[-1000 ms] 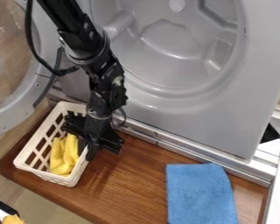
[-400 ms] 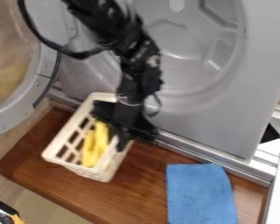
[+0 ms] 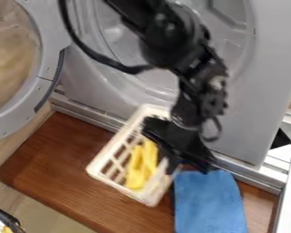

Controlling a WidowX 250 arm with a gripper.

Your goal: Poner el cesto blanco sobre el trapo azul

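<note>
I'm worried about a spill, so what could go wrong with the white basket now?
Held by one side, the white basket might slip from the tool or swing. The yellow thing inside could tumble out if it tips. The blue cloth is small, so the basket might land partly on the wood.

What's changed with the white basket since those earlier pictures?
The white basket has moved right across the view, up close to the blue cloth, carried along by the gripper at its right side. Nothing was newly grasped or released. The yellow item is still inside, and the blue cloth hasn't moved.
</note>
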